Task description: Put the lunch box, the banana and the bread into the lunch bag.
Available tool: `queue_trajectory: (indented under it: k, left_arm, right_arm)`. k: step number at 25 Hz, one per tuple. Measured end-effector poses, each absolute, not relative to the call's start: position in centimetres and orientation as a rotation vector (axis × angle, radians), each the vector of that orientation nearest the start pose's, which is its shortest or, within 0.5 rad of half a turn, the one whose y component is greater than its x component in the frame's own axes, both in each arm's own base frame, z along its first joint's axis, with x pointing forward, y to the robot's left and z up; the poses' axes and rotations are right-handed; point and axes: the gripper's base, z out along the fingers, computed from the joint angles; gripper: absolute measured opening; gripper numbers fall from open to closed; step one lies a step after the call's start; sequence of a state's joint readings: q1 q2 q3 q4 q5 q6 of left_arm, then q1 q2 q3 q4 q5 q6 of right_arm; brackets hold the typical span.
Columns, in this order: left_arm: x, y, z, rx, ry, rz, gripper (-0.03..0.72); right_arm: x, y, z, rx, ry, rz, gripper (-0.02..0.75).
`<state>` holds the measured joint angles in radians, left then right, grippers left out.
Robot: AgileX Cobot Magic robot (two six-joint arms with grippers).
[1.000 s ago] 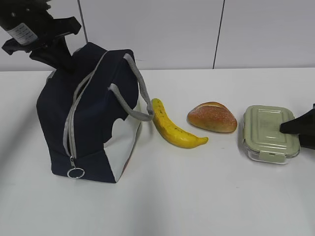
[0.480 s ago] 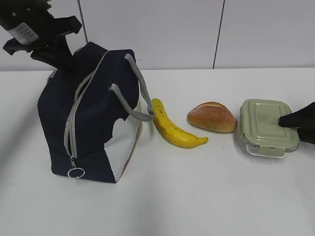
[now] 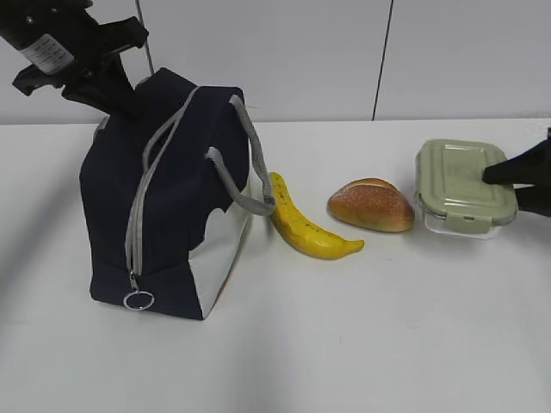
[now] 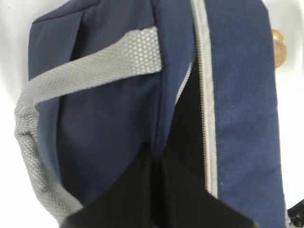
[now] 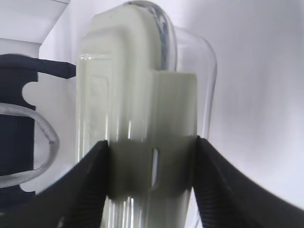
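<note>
The navy lunch bag (image 3: 172, 198) stands at the left, its grey zipper (image 4: 204, 71) undone along the top. My left gripper (image 3: 120, 90) is shut on the bag's top back edge; in the left wrist view the left gripper (image 4: 156, 164) pinches the navy fabric beside the dark opening. The yellow banana (image 3: 306, 228) and the bread (image 3: 370, 205) lie on the table right of the bag. The lunch box (image 3: 463, 185), with its sage-green lid, hangs above the table at the right. My right gripper (image 5: 152, 156) is shut on its clip end (image 5: 137, 95).
Grey strap handles (image 3: 245, 163) hang off the bag's right side, toward the banana. The bag's white side panel (image 5: 47, 109) faces the right wrist camera. A white wall (image 3: 344, 52) runs behind the white table (image 3: 362, 344).
The right gripper has lifted the lunch box off the table and carried it up and back. The left gripper has pulled the bag's top rightward, standing the bag more upright.
</note>
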<state>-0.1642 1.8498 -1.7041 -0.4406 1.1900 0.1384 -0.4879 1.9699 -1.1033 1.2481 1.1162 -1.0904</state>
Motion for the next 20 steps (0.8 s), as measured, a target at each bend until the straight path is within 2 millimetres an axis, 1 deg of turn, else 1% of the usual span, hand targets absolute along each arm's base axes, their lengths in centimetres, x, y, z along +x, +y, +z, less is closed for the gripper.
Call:
queue_trajectory:
  k: [5,9,12,15,20]
  left_arm:
    - [38.5,-10.2,31.4,0.255,2.737,-0.655,-0.003]
    - [38.5,-10.3,31.4,0.249,2.733,-0.664,-0.003]
    - [38.5,-10.3,31.5,0.247,2.733,-0.667,-0.003]
    - [38.5,-10.3,31.5,0.245,2.732,-0.673,-0.003]
    - [38.5,-10.4,31.5,0.241,2.729,-0.681,-0.003]
  right_arm:
    - [36.2,-7.2,20.1,0.187,2.351,1.180,0.382]
    - [37.5,-4.4,24.1,0.115,2.328,1.200,0.382]
    - [38.4,-1.6,26.7,0.066,2.322,1.249,0.381]
    - [39.2,1.6,28.8,-0.006,2.322,1.293,0.381]
    - [39.4,7.1,32.0,-0.124,2.320,1.379,0.381]
